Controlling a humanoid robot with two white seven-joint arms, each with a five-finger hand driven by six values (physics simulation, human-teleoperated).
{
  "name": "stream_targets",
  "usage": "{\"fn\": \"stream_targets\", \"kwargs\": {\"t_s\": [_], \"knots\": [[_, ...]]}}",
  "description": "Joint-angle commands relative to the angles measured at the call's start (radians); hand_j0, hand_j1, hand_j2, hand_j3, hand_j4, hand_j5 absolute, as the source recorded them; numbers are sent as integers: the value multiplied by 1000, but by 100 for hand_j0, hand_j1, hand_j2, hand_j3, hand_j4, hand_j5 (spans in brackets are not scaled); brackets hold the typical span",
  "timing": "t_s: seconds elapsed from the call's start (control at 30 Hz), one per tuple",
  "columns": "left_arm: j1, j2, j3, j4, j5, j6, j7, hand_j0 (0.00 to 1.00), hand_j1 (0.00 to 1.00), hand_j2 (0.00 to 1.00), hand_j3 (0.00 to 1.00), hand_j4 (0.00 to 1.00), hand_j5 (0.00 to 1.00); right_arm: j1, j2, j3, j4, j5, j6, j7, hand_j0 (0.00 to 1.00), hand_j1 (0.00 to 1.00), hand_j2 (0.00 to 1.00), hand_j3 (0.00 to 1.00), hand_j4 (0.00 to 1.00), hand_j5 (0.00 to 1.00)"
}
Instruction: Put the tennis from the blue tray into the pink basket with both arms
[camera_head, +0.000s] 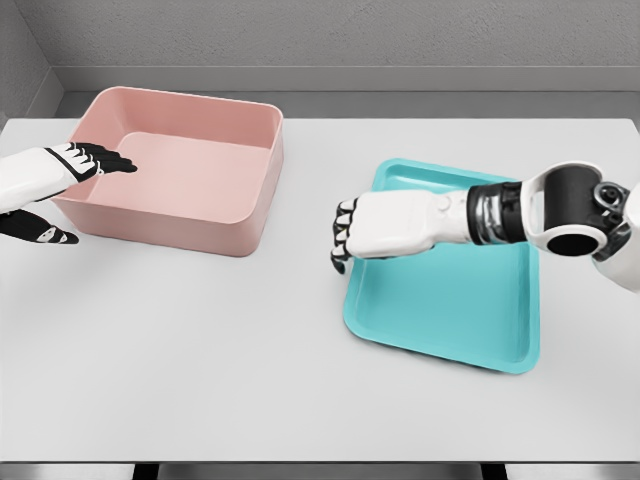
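The pink basket (215, 215) stands at the back left of the table. The blue tray (470, 310) lies to the right, and its visible floor is bare. No tennis ball shows anywhere. My right hand (345, 240) hovers over the tray's left edge, back of the hand up, fingers curled downward. Whatever is under its palm is hidden. My left hand (85, 185) is at the basket's left wall. Its fingers (105, 158) stretch flat over the rim, the thumb (48, 235) is spread low outside the wall, and it holds nothing.
A white table (200, 370) carries both containers, with a gap between the basket and the tray. A grey wall (330, 35) runs behind the table's far edge.
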Motion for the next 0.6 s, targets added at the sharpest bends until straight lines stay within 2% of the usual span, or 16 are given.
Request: {"fn": "stream_targets", "kwargs": {"t_s": [0.0, 0.43, 0.57], "knots": [[0, 1, 0, 0, 7, 2, -1, 100, 100, 100, 100, 100, 100, 0, 6, 4, 0, -3, 2, -1, 57, 57, 57, 57, 57, 57], [0, 1, 0, 3, 7, 2, -1, 100, 100, 100, 100, 100, 100, -28, 46, 34, -2, -3, -4, -1, 57, 57, 57, 57, 57, 57], [-2, 3, 2, 3, 7, 2, -1, 100, 100, 100, 100, 100, 100, -35, 52, 38, -2, -3, -46, -1, 57, 57, 57, 57, 57, 57]]}}
